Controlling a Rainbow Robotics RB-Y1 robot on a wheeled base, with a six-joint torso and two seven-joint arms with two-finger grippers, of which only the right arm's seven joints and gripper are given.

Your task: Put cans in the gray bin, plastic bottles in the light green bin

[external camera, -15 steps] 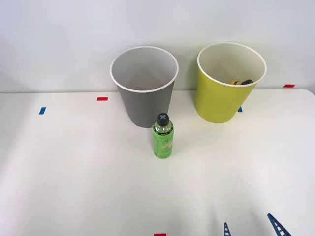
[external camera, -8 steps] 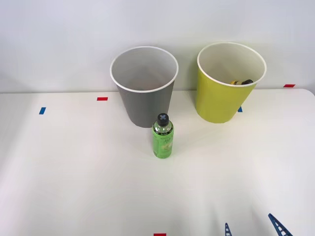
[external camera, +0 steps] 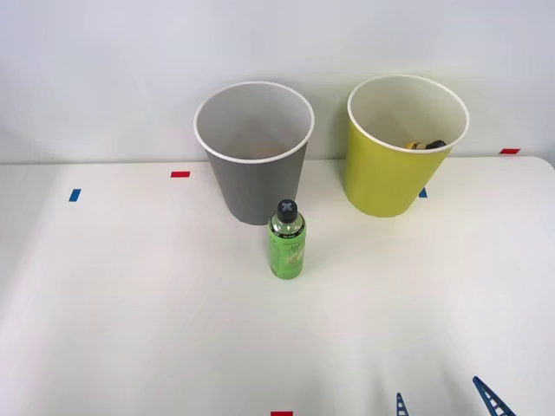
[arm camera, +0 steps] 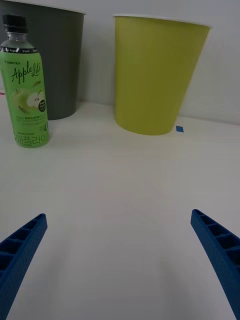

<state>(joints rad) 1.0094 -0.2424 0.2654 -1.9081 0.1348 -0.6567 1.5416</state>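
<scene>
A green plastic bottle point(external camera: 287, 243) with a black cap stands upright on the white table, just in front of the gray bin point(external camera: 253, 160); the wrist view has the bottle point(arm camera: 26, 87) before the gray bin point(arm camera: 60, 60) too. The light green bin point(external camera: 397, 152) stands to the right of the gray one, with a dark-capped item point(external camera: 427, 145) lying inside it, and appears as the light green bin point(arm camera: 156, 75) in the wrist view. My right gripper point(external camera: 447, 400) is open at the table's near right edge, well short of the bottle, with nothing between its blue fingers point(arm camera: 220, 250). No can is in view.
Small red tape marks point(external camera: 180, 174) and blue tape marks point(external camera: 75, 195) dot the white table point(external camera: 139, 303). A pale wall rises right behind the bins. Open tabletop lies between my gripper and the bottle.
</scene>
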